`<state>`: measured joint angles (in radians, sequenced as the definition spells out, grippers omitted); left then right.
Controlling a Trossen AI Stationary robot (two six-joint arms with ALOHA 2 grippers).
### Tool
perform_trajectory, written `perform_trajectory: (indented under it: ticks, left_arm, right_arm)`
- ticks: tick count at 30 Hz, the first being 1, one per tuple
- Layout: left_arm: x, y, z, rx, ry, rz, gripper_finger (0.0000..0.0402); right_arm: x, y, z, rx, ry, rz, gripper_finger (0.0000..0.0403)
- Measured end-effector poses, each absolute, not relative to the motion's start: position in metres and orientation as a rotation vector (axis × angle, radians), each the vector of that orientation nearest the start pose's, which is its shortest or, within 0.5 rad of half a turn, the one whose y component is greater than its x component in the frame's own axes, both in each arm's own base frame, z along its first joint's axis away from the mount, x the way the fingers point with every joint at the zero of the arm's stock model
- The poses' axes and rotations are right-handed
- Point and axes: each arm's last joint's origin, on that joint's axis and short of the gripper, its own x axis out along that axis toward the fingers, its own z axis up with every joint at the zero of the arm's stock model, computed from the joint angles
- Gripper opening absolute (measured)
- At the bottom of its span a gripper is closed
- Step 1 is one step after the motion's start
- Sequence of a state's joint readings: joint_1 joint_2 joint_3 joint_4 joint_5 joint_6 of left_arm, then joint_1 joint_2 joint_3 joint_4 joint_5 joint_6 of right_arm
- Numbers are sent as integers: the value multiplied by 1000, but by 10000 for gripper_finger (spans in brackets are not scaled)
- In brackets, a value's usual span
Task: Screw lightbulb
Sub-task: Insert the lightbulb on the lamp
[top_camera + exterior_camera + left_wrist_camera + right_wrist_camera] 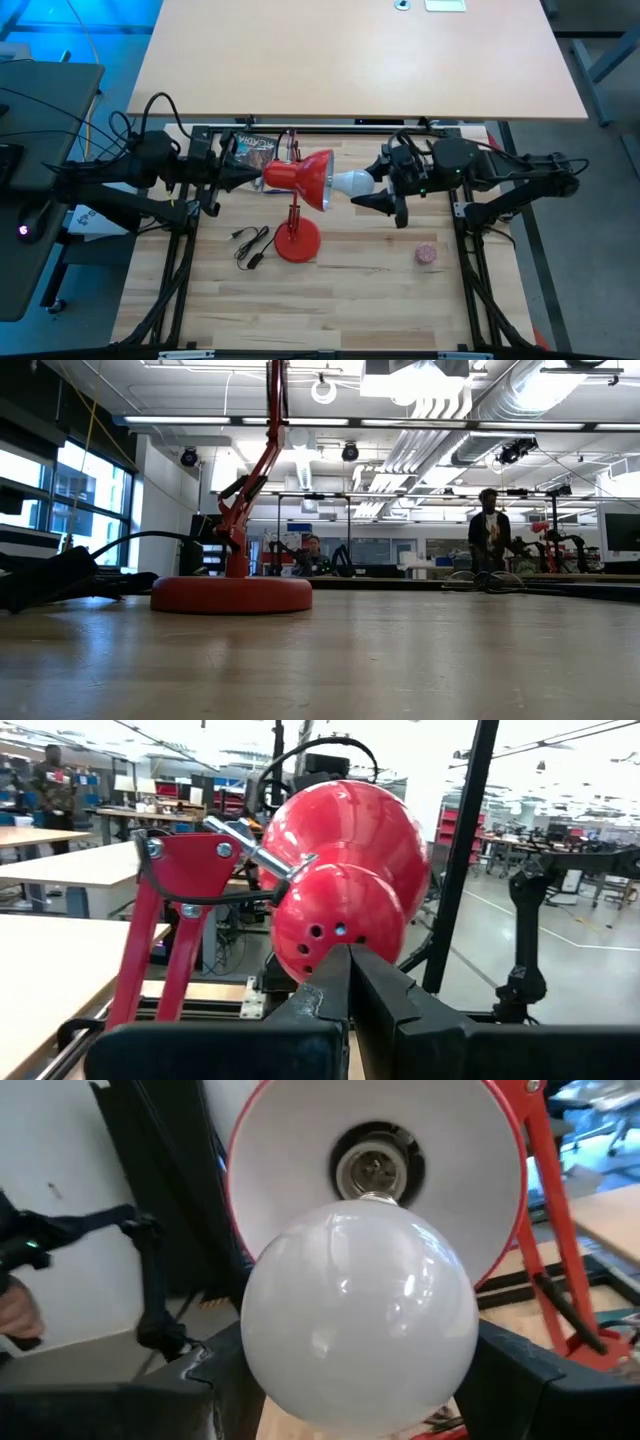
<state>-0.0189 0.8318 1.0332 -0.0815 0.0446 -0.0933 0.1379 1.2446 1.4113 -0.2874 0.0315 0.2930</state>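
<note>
High view: left gripper [262, 178] is shut against the back of the red shade [312, 180], apparently bracing the lamp head so it won't swing. Right gripper [372, 192] holds the bulb [352, 182] by its round end, jaws partly open around the glass. Bulb is raised above the table, just at the shade's open mouth. Its long axis lies roughly level, in line with the shade, screw base pointing into it. Lamp base [297, 241] stands nearer the front edge; pink ball [427, 254] sits well apart, unused.

Low view: only the lamp base [231, 594] and stem show; both grippers are out of frame.

Left wrist view: closed fingers [350, 990] touch the shade's [345, 880] rear dome.

Right wrist view: bulb [360, 1315] sits between the dark fingers [525, 1370], globe toward the camera, base aimed at the socket [375, 1172]. Base looks near the socket, not seated; threading likely remains.
</note>
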Motion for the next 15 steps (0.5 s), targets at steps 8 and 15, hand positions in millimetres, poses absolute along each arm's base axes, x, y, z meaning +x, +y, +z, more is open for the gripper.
perform_trajectory:
  ticks: [8, 15]
  left_arm:
    - [166, -4, 418, -102, -115, -54, 0]
    - [166, -3, 418, -122, -116, -33, 0]
  right_arm:
    - [265, 34, 446, 159, 66, 27, 248]
    - [278, 37, 439, 107, 71, 77, 248]
